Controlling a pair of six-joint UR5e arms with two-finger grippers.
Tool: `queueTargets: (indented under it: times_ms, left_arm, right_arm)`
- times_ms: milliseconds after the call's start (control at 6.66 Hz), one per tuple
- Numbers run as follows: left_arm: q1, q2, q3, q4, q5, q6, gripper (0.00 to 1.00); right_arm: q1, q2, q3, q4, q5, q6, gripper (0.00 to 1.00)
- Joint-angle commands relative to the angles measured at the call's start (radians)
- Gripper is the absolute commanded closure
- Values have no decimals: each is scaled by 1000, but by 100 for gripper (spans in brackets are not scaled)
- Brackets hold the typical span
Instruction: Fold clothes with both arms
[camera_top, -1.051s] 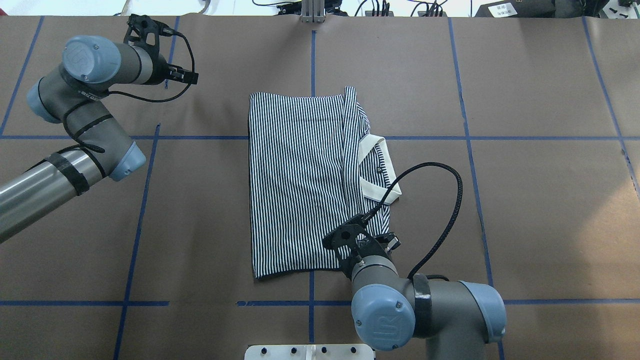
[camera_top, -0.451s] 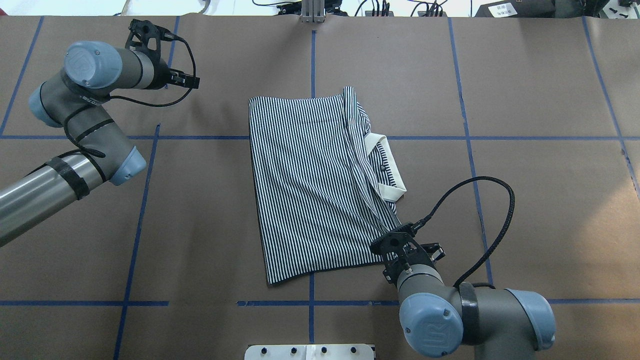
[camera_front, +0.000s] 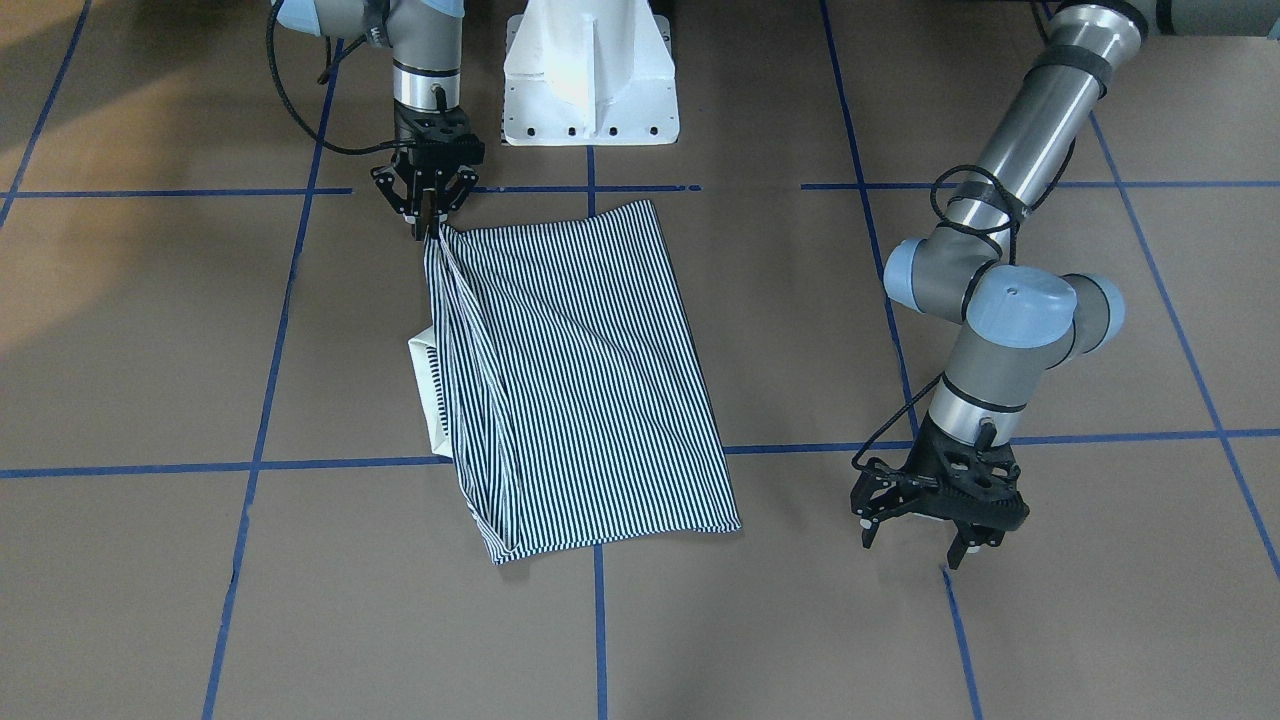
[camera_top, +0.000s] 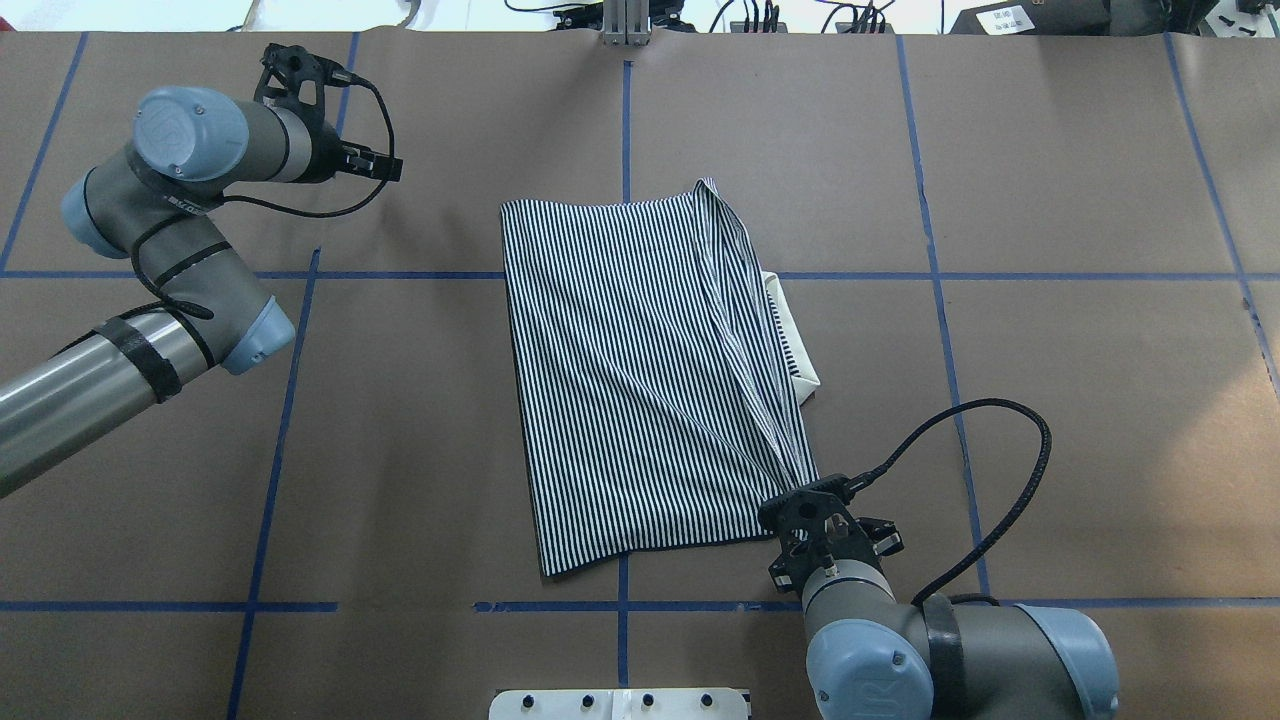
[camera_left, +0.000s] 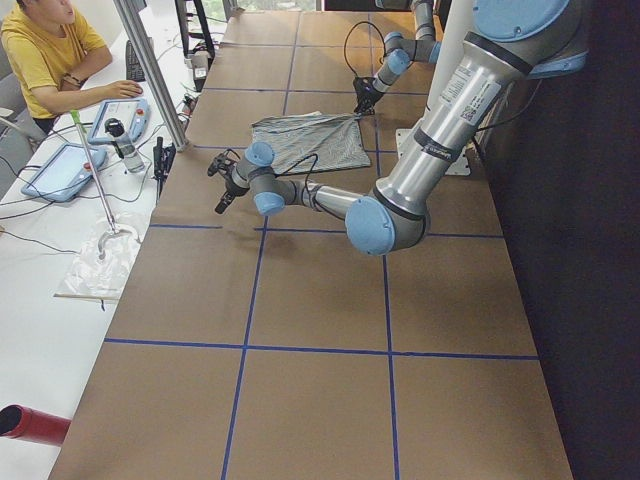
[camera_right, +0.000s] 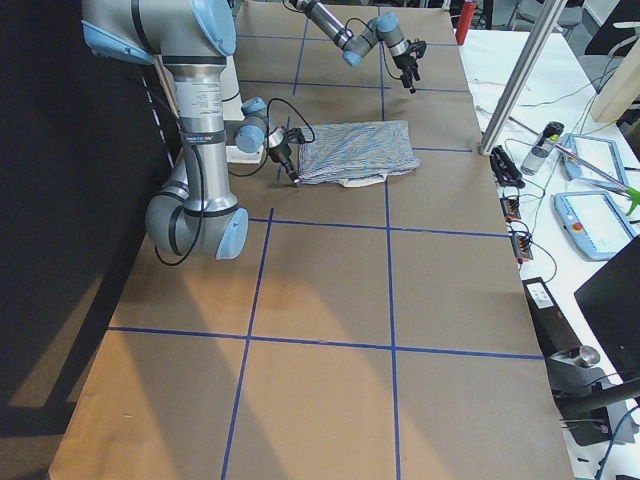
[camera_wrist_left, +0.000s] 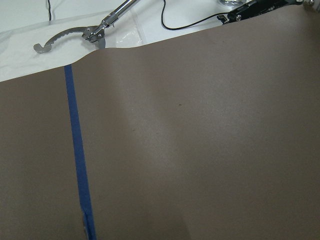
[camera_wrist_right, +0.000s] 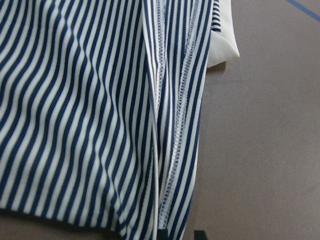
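The navy-and-white striped polo shirt (camera_top: 630, 370) lies folded lengthwise at the table's middle and also shows in the front view (camera_front: 580, 380). Its white collar (camera_top: 800, 350) peeks out from under the right-hand fold. My right gripper (camera_front: 428, 215) is opening at the shirt's near right corner after pulling the cloth taut into ridges; the right wrist view shows the stretched stripes and seam (camera_wrist_right: 170, 125). My left gripper (camera_front: 935, 545) is open and empty, hovering over bare paper far left of the shirt (camera_top: 385, 165).
The white pedestal base (camera_front: 590, 70) stands at the near edge, between the arms. Blue tape lines (camera_top: 290, 400) cross the brown paper. An operator (camera_left: 40, 50), tablets and tools sit at the white bench beyond the far edge.
My right gripper has moved right and toward the robot, holding the shirt corner, and is now opening. The shirt's near end slid right with it and the fold now covers most of the collar. The left arm barely moved.
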Motion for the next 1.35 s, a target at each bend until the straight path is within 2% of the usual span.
queueTargets:
  times_ms: [0, 300, 451, 601, 901, 1202]
  left_arm:
    - [0, 0, 0, -1, 0, 0, 0]
    - [0, 0, 0, 1, 0, 0, 0]
    - [2, 0, 0, -1, 0, 0, 0]
    - [4, 0, 0, 1, 0, 0, 0]
    - [4, 3, 0, 1, 0, 0, 0]
    - [4, 5, 0, -8, 0, -2, 0]
  right_arm:
    - [51, 8, 52, 0, 48, 2, 0]
    - [215, 86, 37, 0, 172, -152, 0]
    - [269, 150, -13, -2, 220, -165, 0]
    - [294, 231, -101, -15, 247, -167, 0]
    - [322, 357, -192, -136, 281, -171, 0]
    - [319, 361, -242, -140, 288, -171, 0]
